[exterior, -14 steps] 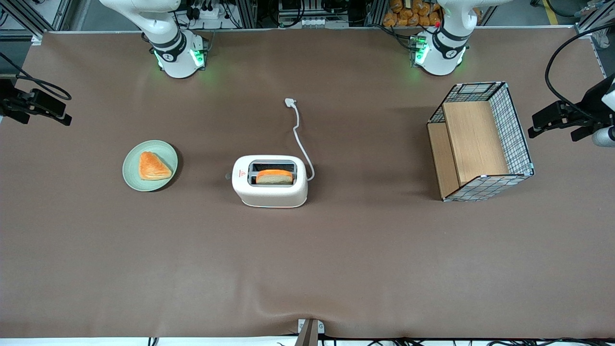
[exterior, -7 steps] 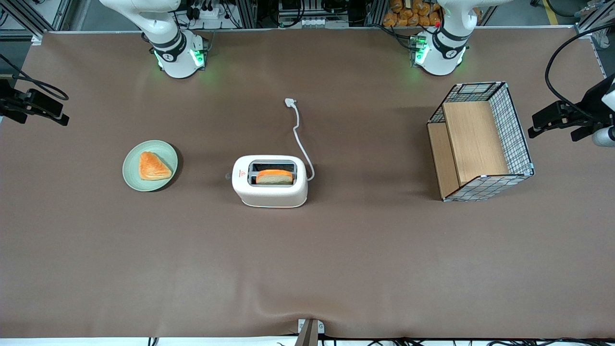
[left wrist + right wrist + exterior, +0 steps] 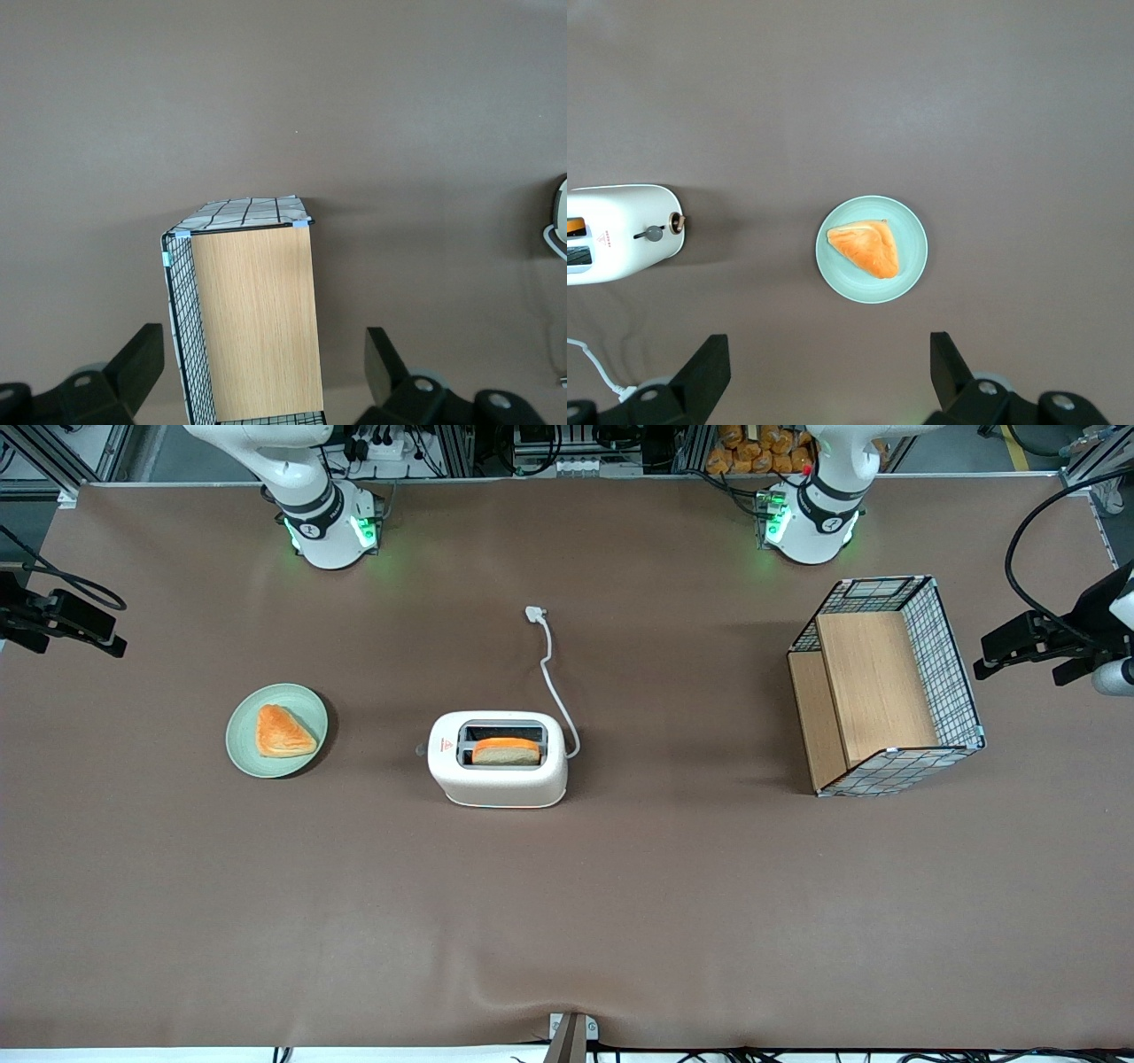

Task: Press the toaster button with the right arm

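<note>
The white toaster (image 3: 498, 760) stands mid-table with a slice of bread in one slot and a red triangle on top. It also shows in the right wrist view (image 3: 620, 235). The toaster button (image 3: 421, 750) sticks out of the narrow end that faces the working arm, and the right wrist view (image 3: 653, 234) shows it as a small grey knob. My right gripper (image 3: 106, 638) hangs high over the working arm's end of the table, far from the toaster. Its fingers (image 3: 709, 359) are wide open and empty.
A pale green plate (image 3: 244, 748) with a triangular pastry (image 3: 283, 732) lies between gripper and toaster. The toaster's white cord (image 3: 554, 673) runs away from the front camera. A wire basket with wooden boards (image 3: 886, 686) stands toward the parked arm's end.
My right gripper has shifted very slightly away from the plate toward the table's end. Toaster, plate and basket have not moved.
</note>
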{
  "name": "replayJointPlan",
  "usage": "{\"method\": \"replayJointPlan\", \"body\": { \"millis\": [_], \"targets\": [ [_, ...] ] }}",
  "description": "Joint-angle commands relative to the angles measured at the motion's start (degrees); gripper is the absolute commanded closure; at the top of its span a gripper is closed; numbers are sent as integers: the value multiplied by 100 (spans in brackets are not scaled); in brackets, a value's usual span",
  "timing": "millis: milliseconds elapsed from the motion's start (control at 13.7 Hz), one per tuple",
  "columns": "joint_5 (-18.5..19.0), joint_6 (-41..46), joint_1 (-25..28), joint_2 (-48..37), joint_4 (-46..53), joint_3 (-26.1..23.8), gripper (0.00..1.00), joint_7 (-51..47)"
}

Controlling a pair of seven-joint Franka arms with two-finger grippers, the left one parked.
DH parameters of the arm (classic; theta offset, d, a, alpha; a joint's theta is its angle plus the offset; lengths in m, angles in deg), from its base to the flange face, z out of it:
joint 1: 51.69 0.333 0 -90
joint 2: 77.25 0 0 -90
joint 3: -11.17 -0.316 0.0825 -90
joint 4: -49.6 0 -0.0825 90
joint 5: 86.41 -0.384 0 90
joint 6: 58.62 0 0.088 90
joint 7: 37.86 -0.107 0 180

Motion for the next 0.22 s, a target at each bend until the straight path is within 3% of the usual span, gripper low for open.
{"method": "replayJointPlan", "body": {
  "millis": [0,146],
  "targets": [
    [85,-14,-108,-8,8,-67,0,106],
    [76,-14,-100,-8,8,-67,0,124]
  ]
}}
